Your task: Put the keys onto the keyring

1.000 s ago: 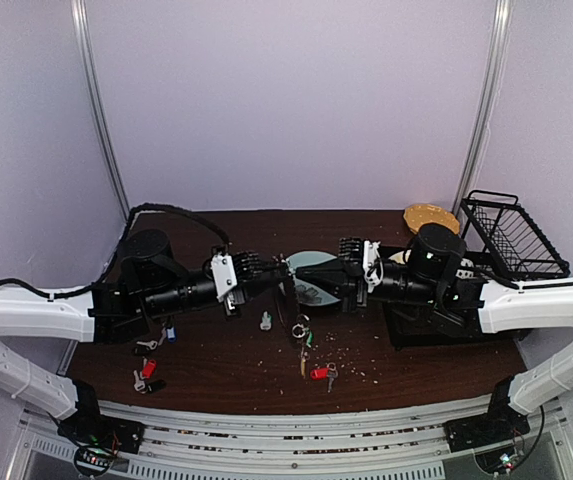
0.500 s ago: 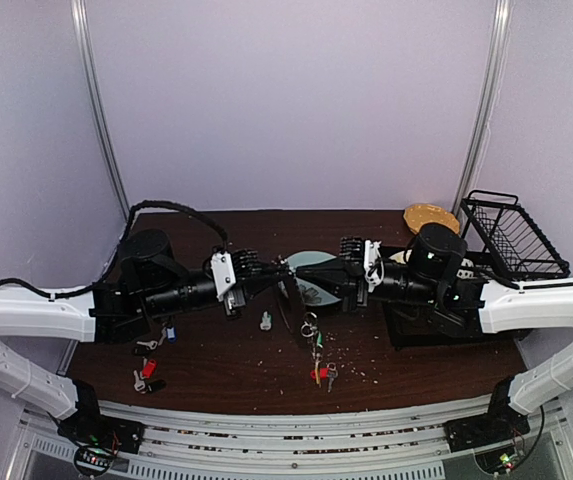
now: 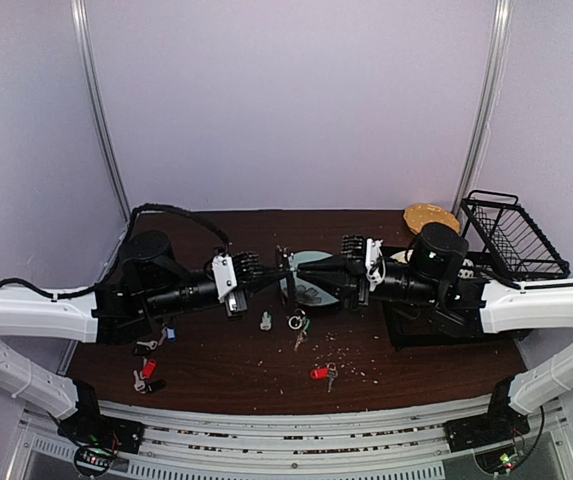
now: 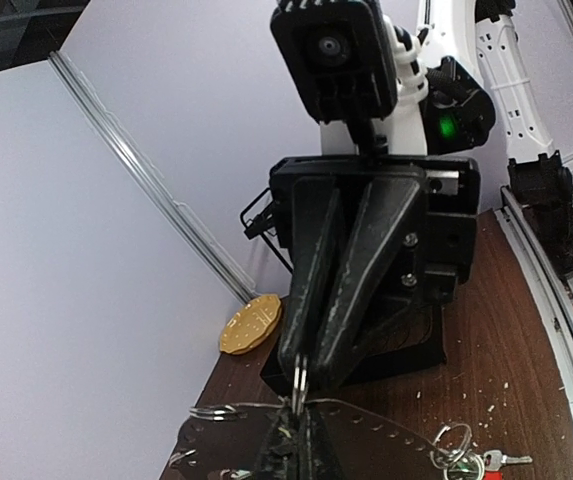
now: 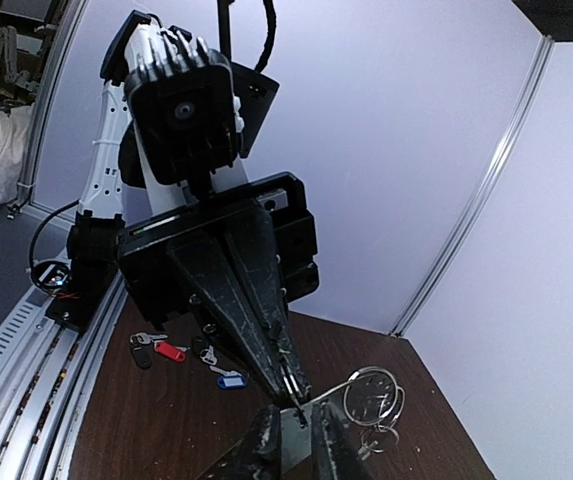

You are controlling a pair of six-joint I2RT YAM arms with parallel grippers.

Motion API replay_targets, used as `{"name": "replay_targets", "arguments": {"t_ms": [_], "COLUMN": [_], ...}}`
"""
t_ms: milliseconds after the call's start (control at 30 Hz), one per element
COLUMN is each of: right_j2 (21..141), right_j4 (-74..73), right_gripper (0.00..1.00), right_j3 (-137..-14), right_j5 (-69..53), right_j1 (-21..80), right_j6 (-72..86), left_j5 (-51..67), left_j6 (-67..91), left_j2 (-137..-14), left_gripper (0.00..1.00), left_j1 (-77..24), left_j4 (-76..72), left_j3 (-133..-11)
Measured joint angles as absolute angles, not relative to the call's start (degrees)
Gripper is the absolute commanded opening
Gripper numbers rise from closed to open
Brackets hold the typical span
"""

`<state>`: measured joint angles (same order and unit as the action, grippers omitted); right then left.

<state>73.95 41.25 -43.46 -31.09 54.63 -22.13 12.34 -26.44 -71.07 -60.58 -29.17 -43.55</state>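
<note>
The keyring (image 3: pixel 288 284), a thin grey loop, hangs between my two grippers above the pale green plate (image 3: pixel 318 262). My left gripper (image 3: pixel 277 268) and right gripper (image 3: pixel 302 272) meet tip to tip, the left shut on its wire, the right slightly open. In the left wrist view my fingers (image 4: pixel 288 452) pinch the wire (image 4: pixel 386 413), with the right fingers (image 4: pixel 311 300) above. In the right wrist view the ring (image 5: pixel 371 396) curves beside my fingers (image 5: pixel 263 447). A key with a green tag (image 3: pixel 301 327) dangles from the loop. A red-tagged key (image 3: pixel 319 373) lies on the table.
More keys lie at the left: a blue tag (image 3: pixel 170 333), a red tag (image 3: pixel 148 367) and dark ones (image 3: pixel 152 385). A tiny clear bottle (image 3: pixel 265 321) stands near the middle. A black wire basket (image 3: pixel 511 235) and a gold disc (image 3: pixel 430 216) are at the back right.
The dangling green-tagged key has swung up and left, closer under the grippers. Both grippers have stayed tip to tip on the ring.
</note>
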Motion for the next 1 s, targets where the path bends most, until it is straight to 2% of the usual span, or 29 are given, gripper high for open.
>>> {"name": "replay_targets", "arguments": {"t_ms": [200, 367, 567, 800, 1000], "right_j2": [70.57, 67.33, 69.47, 78.08, 82.19], "right_j4": [39.09, 32.12, 18.11, -0.21, -4.51], "right_gripper": [0.31, 0.4, 0.38, 0.36, 0.39], "right_j3": [-42.39, -42.76, -43.68, -43.68, -40.73], "right_j5": [-30.3, -31.22, -27.33, -19.03, -18.28], "right_j1": [53.67, 48.53, 46.63, 46.63, 47.46], "right_j6": [-21.34, -15.73, -6.46, 4.78, 16.51], "left_j5": [11.31, 11.35, 11.57, 12.01, 12.62], "left_j6": [-31.55, -36.51, -38.5, -37.58, -36.62], "left_j2": [-70.81, -70.24, -69.21, -67.26, -65.69], "left_gripper": [0.0, 0.0, 0.0, 0.0, 0.0], "left_j1": [-60.45, -59.94, -59.66, -59.66, -59.66], "left_j4": [-28.23, -24.21, -21.32, -20.27, -20.45], "left_j3": [-42.5, -42.5, -42.5, -42.48, -41.32]}}
